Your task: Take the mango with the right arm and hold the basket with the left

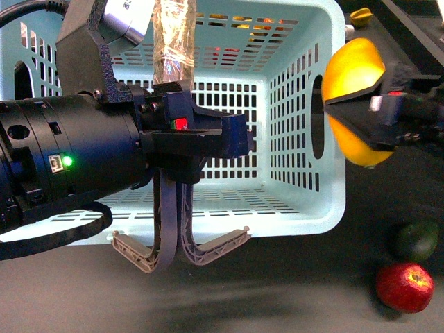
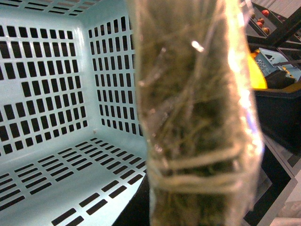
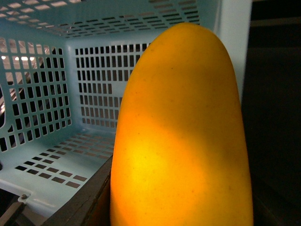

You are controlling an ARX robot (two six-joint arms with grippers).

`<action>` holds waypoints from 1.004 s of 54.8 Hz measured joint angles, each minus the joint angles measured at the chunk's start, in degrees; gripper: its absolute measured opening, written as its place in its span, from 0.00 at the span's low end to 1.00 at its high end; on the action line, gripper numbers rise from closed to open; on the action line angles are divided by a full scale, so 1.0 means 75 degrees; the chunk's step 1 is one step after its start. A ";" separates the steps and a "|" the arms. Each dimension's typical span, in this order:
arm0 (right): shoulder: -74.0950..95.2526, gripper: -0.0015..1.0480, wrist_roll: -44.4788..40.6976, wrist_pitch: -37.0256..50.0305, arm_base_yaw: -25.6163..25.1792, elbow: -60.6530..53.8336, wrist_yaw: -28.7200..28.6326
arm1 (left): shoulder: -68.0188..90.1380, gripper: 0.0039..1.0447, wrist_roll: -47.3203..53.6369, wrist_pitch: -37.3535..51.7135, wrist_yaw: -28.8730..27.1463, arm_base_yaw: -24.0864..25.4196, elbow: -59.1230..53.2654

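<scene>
- The basket (image 1: pixel 305 201) is pale aqua with slotted walls. It is held tilted above the dark bench (image 1: pixel 277 305), and its inside is open to the front view.
- The mango (image 1: pixel 354 66) is in the air just outside the basket's right wall, beside the oval hand hole and clear of the bench.
- The right hand (image 1: pixel 336 104) is clenched on the mango, with a dark wedge-shaped finger lying across the side of the fruit that faces the camera.
- In the right wrist view the mango (image 3: pixel 183 141) fills most of the picture, with the basket (image 3: pixel 47 94) behind it.
- The left hand (image 1: pixel 180 236) hangs in front of the basket's near rim. Below it, the beige ribbed arms of the basket's handle run close together and their tips curl apart. The hand grips the handle.
- The basket's handle (image 1: pixel 173 41), wrapped in clear film, rises above the left hand. It shows close and blurred in the left wrist view (image 2: pixel 197 117).
- A red apple (image 1: pixel 404 286) and a dark green fruit (image 1: pixel 416 239) lie on the bench off the basket's right near corner.
</scene>
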 joint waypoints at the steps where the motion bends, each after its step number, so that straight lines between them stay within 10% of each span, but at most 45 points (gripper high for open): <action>1: 0.0128 0.54 0.0012 -0.0003 0.0082 0.0085 0.0073 | 0.0000 0.04 0.0000 0.0000 0.0000 0.0000 0.0000; 19: 0.1102 0.55 0.0076 -0.0236 0.0842 0.1064 0.0743 | 0.0000 0.04 0.0000 0.0000 0.0003 0.0000 0.0000; 37: 0.0522 0.94 0.0423 0.0146 0.0918 0.0726 0.0813 | 0.0000 0.04 0.0035 0.0000 0.0017 0.0000 -0.0009; 55: -0.2124 0.92 0.0551 -0.0338 0.0356 -0.0825 0.1894 | 0.0006 0.04 -0.0006 -0.0012 -0.0038 -0.0009 -0.0061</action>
